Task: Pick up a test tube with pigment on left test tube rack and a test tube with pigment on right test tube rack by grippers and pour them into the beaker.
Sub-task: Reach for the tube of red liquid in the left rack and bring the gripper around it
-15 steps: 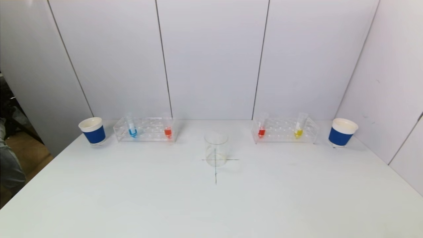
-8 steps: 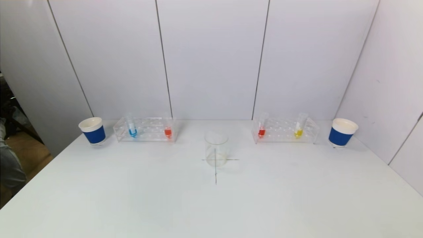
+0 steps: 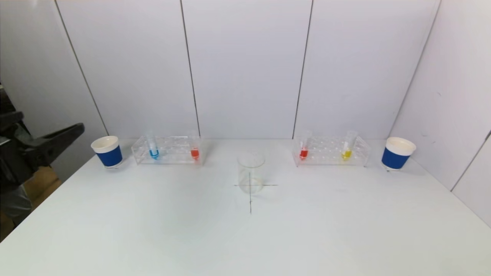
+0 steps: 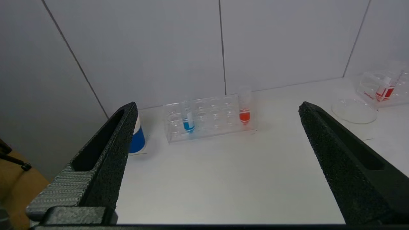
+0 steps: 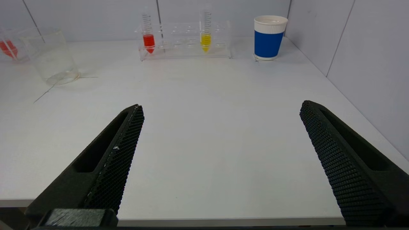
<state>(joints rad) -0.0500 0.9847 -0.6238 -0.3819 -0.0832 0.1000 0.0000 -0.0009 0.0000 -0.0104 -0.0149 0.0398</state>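
Head view shows the left gripper at the tabletop's left edge, jaws apart, holding nothing. Left rack holds blue tube and red tube; right rack red and yellow ones. Beaker stands between. Right gripper hangs spread near the front edge

Bright, even, diffuse light fills the scene. The white table shows only faint soft shadows and mild sheen. The clear beaker looks pale and indistinct.
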